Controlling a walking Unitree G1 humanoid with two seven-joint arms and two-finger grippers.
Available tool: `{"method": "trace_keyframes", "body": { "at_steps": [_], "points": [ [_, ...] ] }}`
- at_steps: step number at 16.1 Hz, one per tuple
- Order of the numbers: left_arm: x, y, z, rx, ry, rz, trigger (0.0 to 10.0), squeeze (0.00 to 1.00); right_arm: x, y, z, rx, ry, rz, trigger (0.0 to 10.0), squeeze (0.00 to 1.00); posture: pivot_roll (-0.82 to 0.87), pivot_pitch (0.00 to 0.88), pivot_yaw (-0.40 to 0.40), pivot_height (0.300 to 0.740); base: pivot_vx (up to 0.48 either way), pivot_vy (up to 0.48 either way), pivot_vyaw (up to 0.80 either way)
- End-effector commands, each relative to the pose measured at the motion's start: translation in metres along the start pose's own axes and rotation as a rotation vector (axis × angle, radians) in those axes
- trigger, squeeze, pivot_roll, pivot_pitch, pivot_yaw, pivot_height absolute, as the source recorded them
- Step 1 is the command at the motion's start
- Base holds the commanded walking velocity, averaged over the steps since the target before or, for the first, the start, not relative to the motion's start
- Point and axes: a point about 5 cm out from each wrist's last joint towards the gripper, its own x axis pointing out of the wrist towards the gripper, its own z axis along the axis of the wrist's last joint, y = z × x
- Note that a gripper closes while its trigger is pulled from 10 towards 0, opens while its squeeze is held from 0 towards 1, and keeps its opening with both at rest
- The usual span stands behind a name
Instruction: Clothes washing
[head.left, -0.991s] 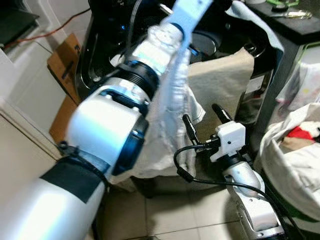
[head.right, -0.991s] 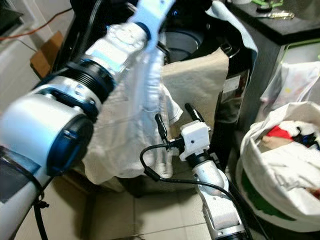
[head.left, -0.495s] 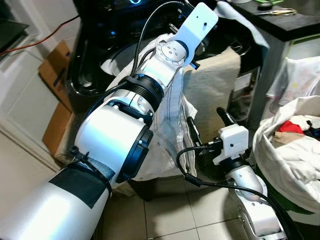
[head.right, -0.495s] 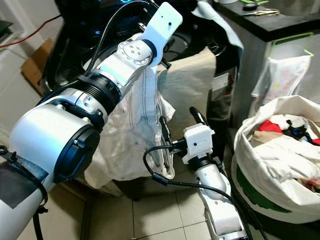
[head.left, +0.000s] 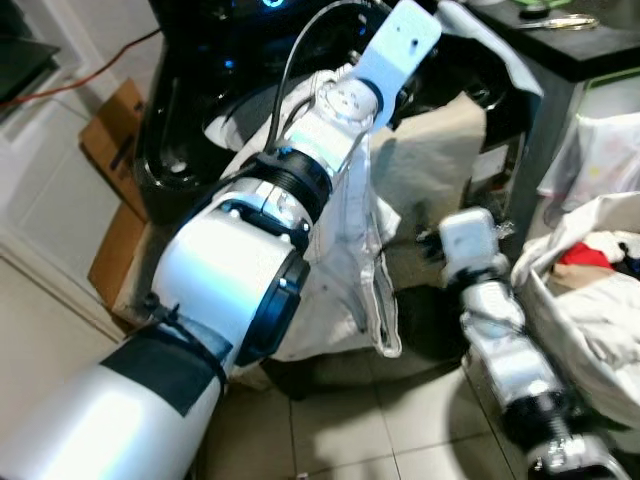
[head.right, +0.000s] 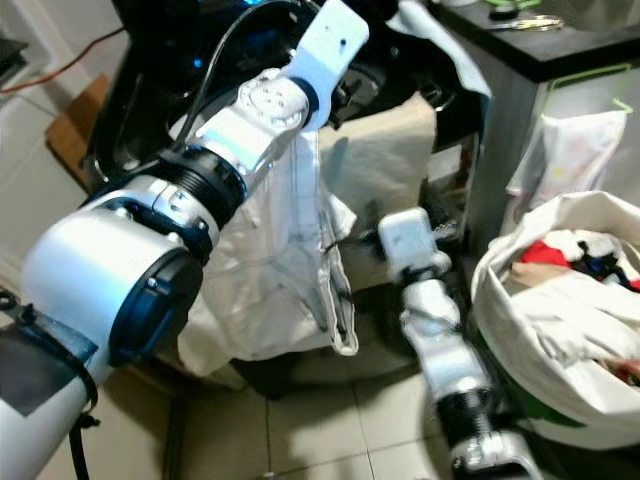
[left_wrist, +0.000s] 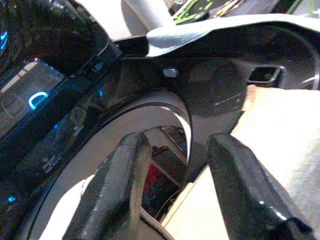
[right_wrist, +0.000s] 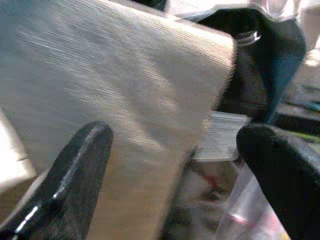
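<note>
My left arm (head.left: 300, 190) reaches up over the black top-loading washing machine (head.left: 180, 100), and a white garment (head.left: 345, 280) hangs draped over the machine's front edge beneath the arm. In the left wrist view the left gripper (left_wrist: 177, 147) is open above the drum opening (left_wrist: 150, 125), with something red inside. A beige towel (head.left: 435, 165) hangs down the machine's front. My right gripper (right_wrist: 175, 145) is open and faces this towel at close range; its white wrist (head.left: 467, 240) is just in front of the towel.
A white laundry bag (head.right: 560, 330) full of clothes stands on the right, close to my right arm. A black counter (head.left: 590, 50) rises behind it. Flattened cardboard (head.left: 112, 130) leans left of the machine. Tiled floor (head.left: 350, 430) lies below.
My right arm has swung forward, turning its fingers away from the camera and toward the beige towel. The left arm and draped garment have barely moved.
</note>
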Motion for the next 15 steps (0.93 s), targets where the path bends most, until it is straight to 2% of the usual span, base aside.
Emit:
{"method": "trace_keyframes", "body": {
  "at_steps": [1,3,5,8,11,15],
  "points": [
    [-0.001,0.004,0.005,-0.030,-0.015,0.002,10.0,0.00,0.015,0.000,-0.003,-0.036,0.033,-0.032,10.0,0.00,-0.08,0.000,0.211,0.740,0.000,0.000,0.00],
    [0.000,0.002,0.004,-0.046,-0.016,-0.007,10.0,0.00,0.025,0.001,0.002,-0.021,0.015,-0.007,10.0,0.00,-0.07,0.000,0.193,0.740,0.000,0.000,0.00],
    [0.000,0.002,0.002,-0.057,-0.012,-0.012,10.0,0.00,0.031,0.008,0.010,0.017,-0.029,0.033,10.0,0.00,-0.06,0.000,0.174,0.740,0.000,0.000,0.00],
    [0.000,0.001,-0.006,-0.068,0.002,-0.019,10.0,0.00,0.022,0.035,0.018,0.087,-0.085,0.117,10.0,0.00,-0.06,0.000,0.166,0.740,0.000,0.000,0.00],
    [0.000,-0.001,-0.006,-0.069,0.002,-0.025,10.0,0.00,0.011,0.053,0.028,0.155,-0.149,0.184,10.0,0.00,-0.07,0.000,0.169,0.740,0.000,0.000,0.00],
    [0.000,-0.004,-0.001,-0.072,-0.008,-0.033,10.0,0.00,0.013,0.059,0.029,0.168,-0.160,0.219,10.0,0.00,-0.08,0.000,0.173,0.740,0.000,0.000,0.00]
  ]
}}
